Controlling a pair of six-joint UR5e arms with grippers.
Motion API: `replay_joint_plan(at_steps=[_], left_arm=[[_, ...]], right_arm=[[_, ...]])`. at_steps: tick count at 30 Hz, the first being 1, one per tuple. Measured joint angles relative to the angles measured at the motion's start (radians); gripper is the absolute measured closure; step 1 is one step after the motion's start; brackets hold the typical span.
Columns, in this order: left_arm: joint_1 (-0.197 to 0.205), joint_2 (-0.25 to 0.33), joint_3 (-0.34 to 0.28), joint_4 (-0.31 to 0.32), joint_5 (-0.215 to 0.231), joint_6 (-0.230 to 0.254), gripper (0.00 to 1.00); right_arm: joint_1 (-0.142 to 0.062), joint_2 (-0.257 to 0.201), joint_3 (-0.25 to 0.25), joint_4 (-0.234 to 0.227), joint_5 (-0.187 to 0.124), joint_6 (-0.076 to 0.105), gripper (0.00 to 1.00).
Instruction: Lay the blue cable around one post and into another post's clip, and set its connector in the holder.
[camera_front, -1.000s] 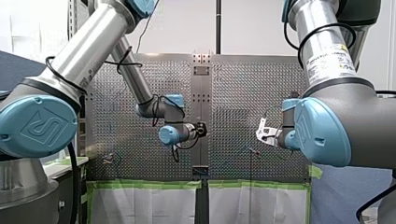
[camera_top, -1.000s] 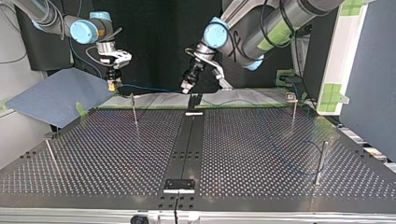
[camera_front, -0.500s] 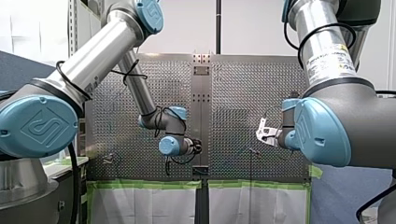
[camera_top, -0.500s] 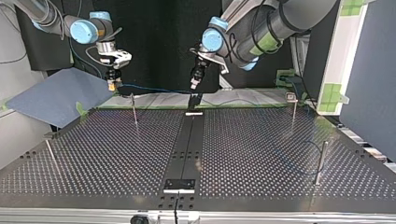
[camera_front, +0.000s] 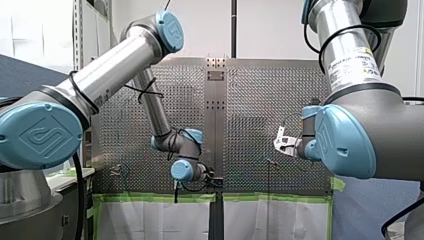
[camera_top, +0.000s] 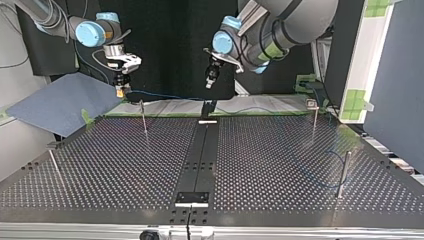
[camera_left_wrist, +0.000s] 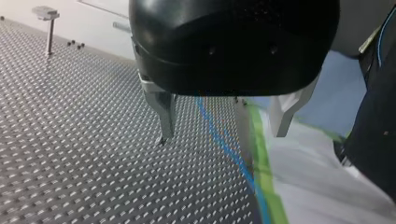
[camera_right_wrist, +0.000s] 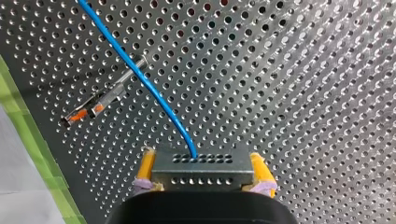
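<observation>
Left gripper, spread and empty, has been brought over the blue cable for routing; connector stays clamped by right gripper

My left claw hangs open above the blue cable.

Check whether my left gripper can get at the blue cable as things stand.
Probably yes: the left gripper is open and the blue cable runs right beneath the gap, with nothing in between.

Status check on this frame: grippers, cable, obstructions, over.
Left gripper open, above blue cable. Right gripper shut on connector, cable trailing from it. Nothing seen in the way.
</observation>
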Motion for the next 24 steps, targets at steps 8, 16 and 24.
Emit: replay_joint_plan(at_steps=[8,16,24], left_arm=[[-0.041,-0.063,0.061,-0.03,0.0,-0.06,0.0],[-0.069,-0.142,0.14,-0.044,0.009,-0.091,0.0],[-0.082,-0.218,0.222,-0.052,0.002,-0.117,0.0]], right_arm=[[0.002,0.0,0.0,-0.006,0.0,0.003,1.0],[0.007,0.0,0.0,-0.009,0.0,0.001,1.0],[0.011,0.001,0.0,-0.014,0.0,0.002,1.0]])
